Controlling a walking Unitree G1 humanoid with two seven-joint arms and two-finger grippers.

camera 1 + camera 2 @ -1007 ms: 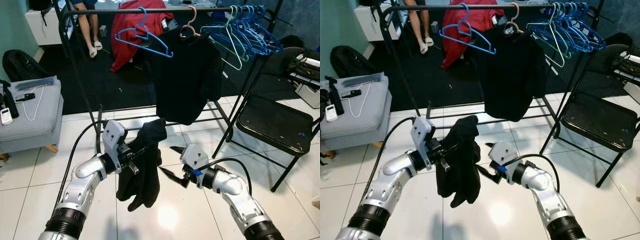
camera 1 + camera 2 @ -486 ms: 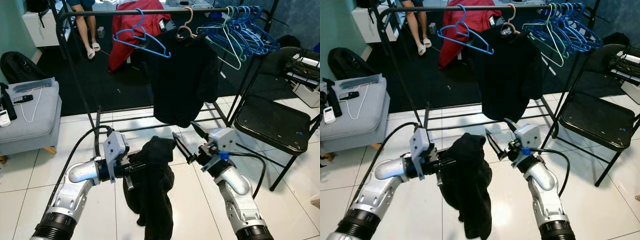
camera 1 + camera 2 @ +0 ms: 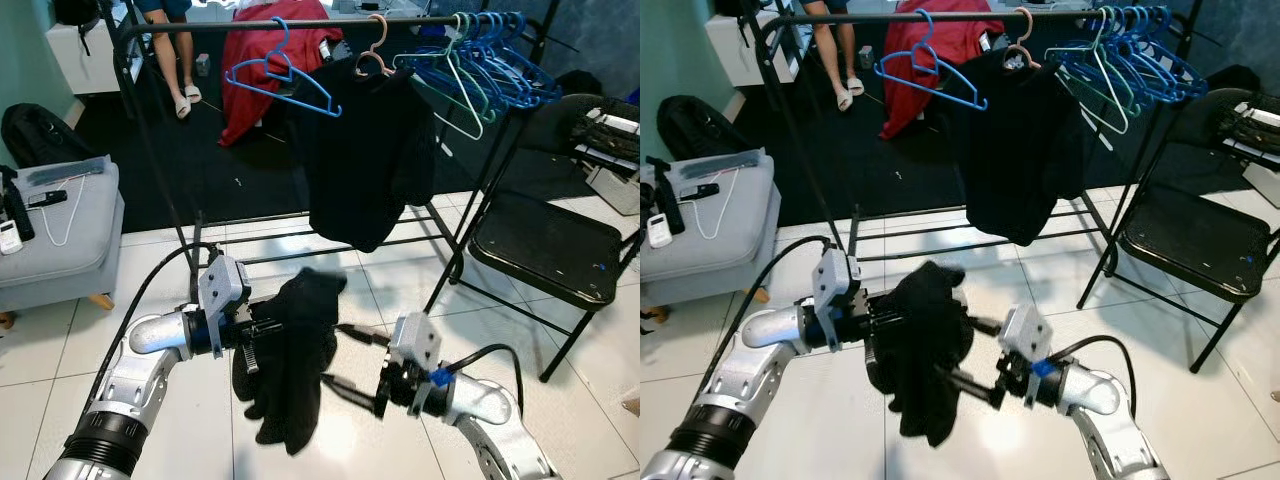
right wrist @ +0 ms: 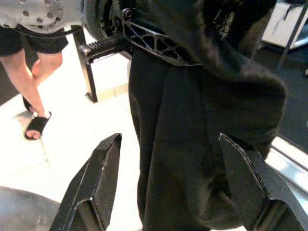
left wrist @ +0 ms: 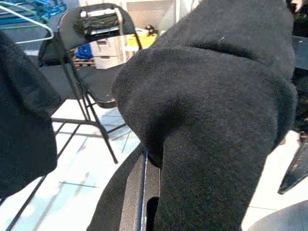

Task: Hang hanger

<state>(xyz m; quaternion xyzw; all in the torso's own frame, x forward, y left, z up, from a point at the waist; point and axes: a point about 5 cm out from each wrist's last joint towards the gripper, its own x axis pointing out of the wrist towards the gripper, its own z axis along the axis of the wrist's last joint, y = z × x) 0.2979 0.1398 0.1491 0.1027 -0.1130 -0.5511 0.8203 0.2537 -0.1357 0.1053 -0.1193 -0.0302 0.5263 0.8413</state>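
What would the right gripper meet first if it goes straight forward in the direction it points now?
Most likely the black garment hanging from the left gripper. The right gripper is open and points at that cloth, which sits between its fingers in the right wrist view; the exact gap is unclear.

We stand on a glossy white tiled floor (image 3: 90, 350) that gives way to a dark carpet (image 3: 240, 160) farther back. A black folding chair (image 3: 555, 250) sits to the right, a grey padded ottoman (image 3: 60, 235) on wooden feet to the left, with a black bag (image 3: 35, 130) behind it against a teal wall (image 3: 25, 60). A white cabinet (image 3: 85, 50) stands at the far left, where a person's sandalled legs (image 3: 175, 65) show.
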